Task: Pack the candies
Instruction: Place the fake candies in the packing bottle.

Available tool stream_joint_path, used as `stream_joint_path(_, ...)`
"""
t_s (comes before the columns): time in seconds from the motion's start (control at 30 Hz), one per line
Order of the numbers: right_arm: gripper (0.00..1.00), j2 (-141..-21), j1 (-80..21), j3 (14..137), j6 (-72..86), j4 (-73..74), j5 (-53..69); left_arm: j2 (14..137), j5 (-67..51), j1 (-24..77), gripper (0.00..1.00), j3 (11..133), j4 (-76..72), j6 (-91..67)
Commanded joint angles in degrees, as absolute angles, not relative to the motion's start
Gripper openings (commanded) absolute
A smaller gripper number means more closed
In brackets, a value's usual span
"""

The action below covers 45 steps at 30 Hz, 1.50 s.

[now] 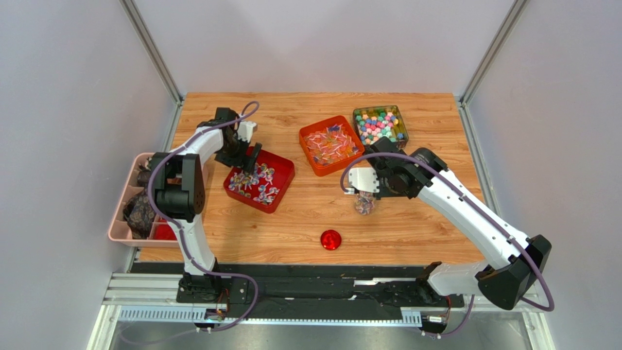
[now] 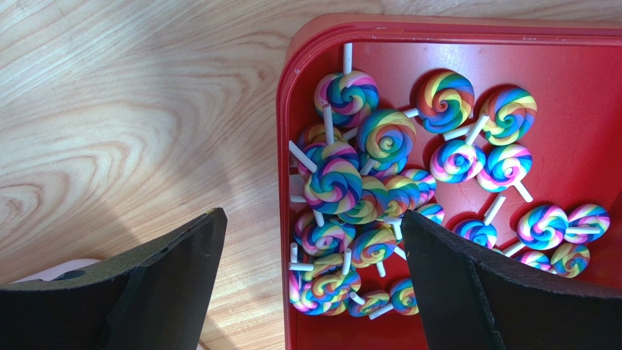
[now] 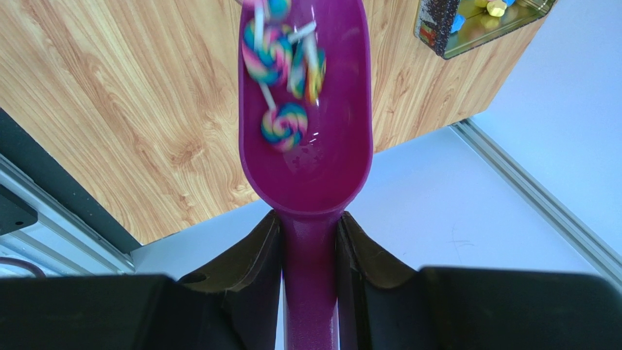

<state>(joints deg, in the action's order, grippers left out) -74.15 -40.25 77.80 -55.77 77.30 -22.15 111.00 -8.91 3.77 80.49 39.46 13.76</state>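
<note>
Rainbow swirl lollipop candies (image 2: 365,189) lie heaped in a red tray (image 2: 584,58), which stands left of centre as the red tray (image 1: 281,169) in the top view. My left gripper (image 2: 314,219) is open and hangs just above the tray's edge, one finger over the wood and one over the candies. My right gripper (image 3: 309,226) is shut on the handle of a magenta scoop (image 3: 321,160). A few lollipops (image 3: 283,124) lie in its bowl, blurred toward the far end. In the top view my right gripper (image 1: 358,186) is above a small clear jar (image 1: 363,205) with candies inside.
A round red lid (image 1: 331,239) lies near the front middle. An orange tray (image 1: 310,135) of wrapped candies and a gold-lined tin (image 1: 399,117) of small coloured sweets stand at the back right. A pink tray (image 1: 117,230) with dark items hangs over the table's left edge.
</note>
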Motion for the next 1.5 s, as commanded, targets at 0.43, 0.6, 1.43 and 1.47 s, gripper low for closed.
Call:
stream_joint_path(0.43, 0.00, -71.46, -42.45, 78.31, -55.72, 95.45, -27.33, 107.75, -9.05, 3.69, 0.99, 80.42, 38.50, 13.27)
stream_joint_path(0.6, 0.00, -71.10, -42.45, 79.71, -56.25, 95.45, -28.56, 107.75, -9.05, 3.69, 0.99, 80.33, 38.67, 13.27)
stream_joint_path(1.43, 0.00, -80.94, -42.36, 103.08, -42.37, 75.06, -5.12, 107.49, -10.11, 3.69, 0.99, 81.91, 41.30, 18.80)
stream_joint_path(1.47, 0.00, -81.56, -42.36, 103.44, -42.28, 75.41, -4.05, 107.23, -10.63, 3.69, 0.99, 82.26, 41.92, 19.50)
